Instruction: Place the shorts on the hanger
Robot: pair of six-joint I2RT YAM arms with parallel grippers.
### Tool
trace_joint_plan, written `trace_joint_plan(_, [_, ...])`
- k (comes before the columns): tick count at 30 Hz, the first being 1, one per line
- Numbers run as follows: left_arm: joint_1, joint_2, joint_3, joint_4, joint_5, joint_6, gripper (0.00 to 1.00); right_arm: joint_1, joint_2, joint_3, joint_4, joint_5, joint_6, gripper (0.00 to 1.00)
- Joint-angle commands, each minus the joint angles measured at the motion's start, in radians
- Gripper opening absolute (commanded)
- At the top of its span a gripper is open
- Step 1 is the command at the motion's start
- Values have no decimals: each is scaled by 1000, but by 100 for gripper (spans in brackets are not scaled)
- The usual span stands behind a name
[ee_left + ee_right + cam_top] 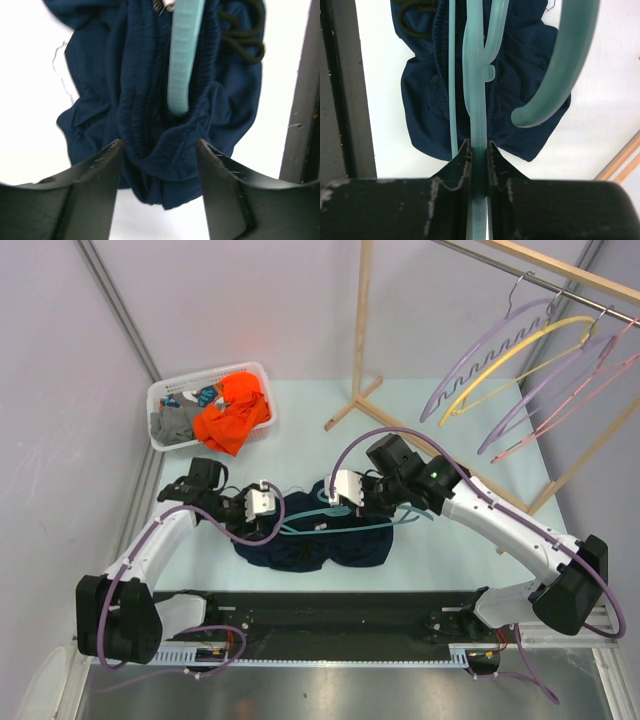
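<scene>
Counter (300,415) near edge: shorts (310,550) soft/floppy, hanger (476,100) thin/stiff; my R claw (479,145) pinches it, L claw (159,142) open astride waistband (145,90), I'd grip there.

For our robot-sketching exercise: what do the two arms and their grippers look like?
The left arm and right arm have white shells, black joints and bases, and lilac cables alongside; a green light shows on the right one. The left gripper and right gripper have black wedge-shaped fingers with scuffed pale edges.

The shorts (310,545) are spread on the table (440,550) near its near edge, with the hanger (345,526) laid across them. A basket (200,377) is set far left, a rack (363,320) far right.
</scene>
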Motion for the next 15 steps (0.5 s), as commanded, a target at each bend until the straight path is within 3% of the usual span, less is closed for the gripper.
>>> trace_joint_plan(1, [36,-45,-2,18,-24,36,73,2,1,41,34,-32,-3,0])
trace_joint_plan(8, [61,-56,-19,26,-4,31,78,4,1,41,28,-49,-4,0])
trace_joint_plan(14, [58,2,-7,-37,40,74,61,2,6,41,23,-58,4,0])
trace_joint_plan(15, [58,7,-3,-54,47,82,53,2,10,41,23,-57,4,0])
